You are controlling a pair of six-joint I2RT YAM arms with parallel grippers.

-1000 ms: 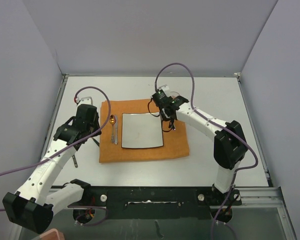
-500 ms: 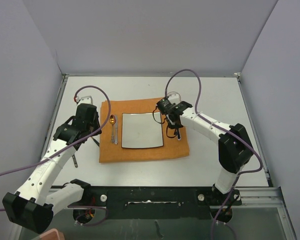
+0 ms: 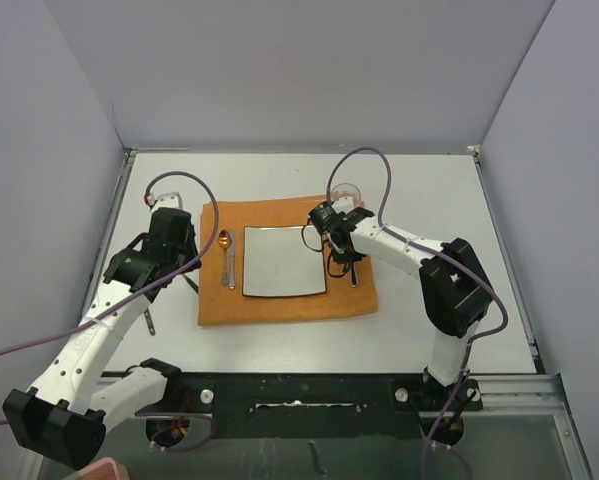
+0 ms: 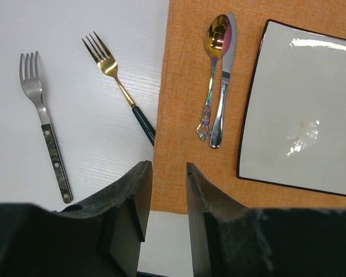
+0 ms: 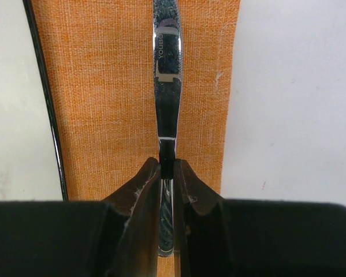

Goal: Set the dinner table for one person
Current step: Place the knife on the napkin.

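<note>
The dinner table (image 3: 429,195) lies flat under both arms, its long axis apparently left to right. On its orange mat (image 3: 279,305), right of the plate (image 3: 284,262), a knife (image 5: 167,86) lying near-to-far is clamped by the right gripper (image 5: 167,167). The left gripper (image 4: 168,190) is held slightly apart, empty.

You've brought the right gripper (image 5: 167,165) from the plate's (image 3: 284,262) far corner down, laying its clamped knife (image 5: 167,86) along the orange mat (image 5: 103,86).

Plain pale grey walls (image 3: 299,70)
</note>
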